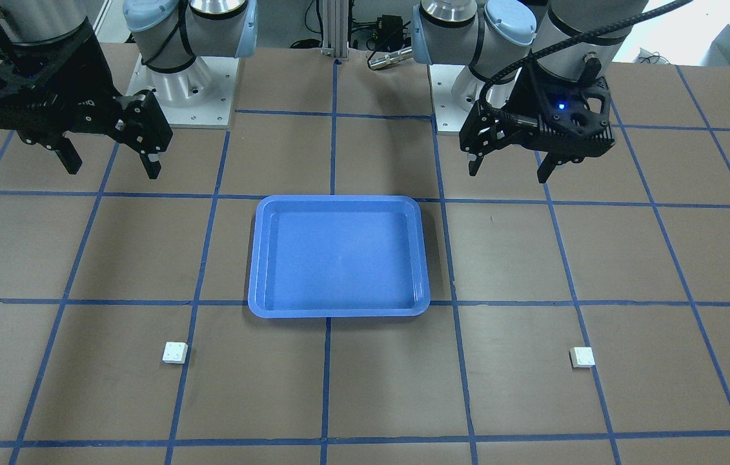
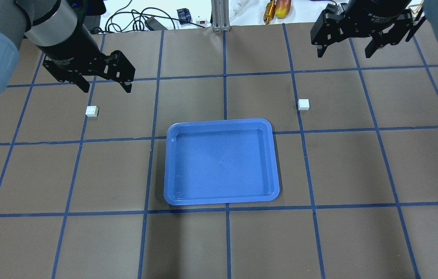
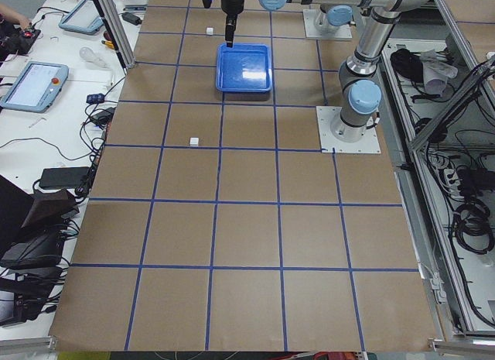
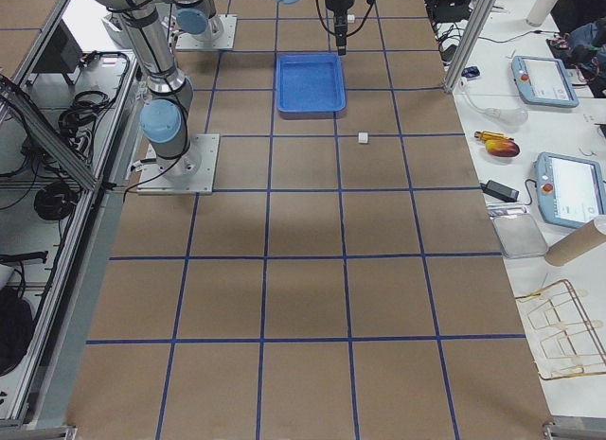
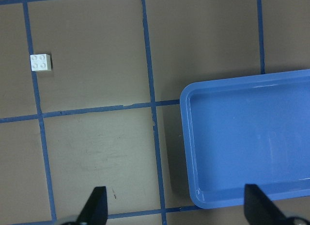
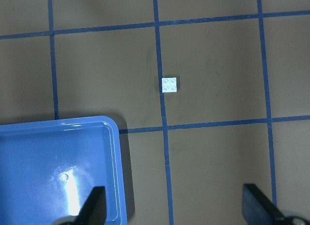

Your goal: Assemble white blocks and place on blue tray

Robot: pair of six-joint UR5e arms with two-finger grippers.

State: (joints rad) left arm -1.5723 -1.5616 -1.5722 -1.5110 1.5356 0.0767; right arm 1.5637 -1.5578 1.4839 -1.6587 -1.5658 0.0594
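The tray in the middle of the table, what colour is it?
The tray is plain blue all over, seen best in the overhead exterior view.

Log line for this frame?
left gripper: open, empty | right gripper: open, empty | left block: on table | right block: on table | tray: empty | assembly: not started

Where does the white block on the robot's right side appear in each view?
Front-facing: white block, lower left, left of the blue tray.
Overhead: upper right, beyond the tray's right corner.
Exterior left: top, past the tray's far end.
Exterior right: on the tray's near side.
Left wrist: not in it; that is the other white block.
Right wrist: centre, up and right of the tray corner.
Shared landmark: the blue tray.
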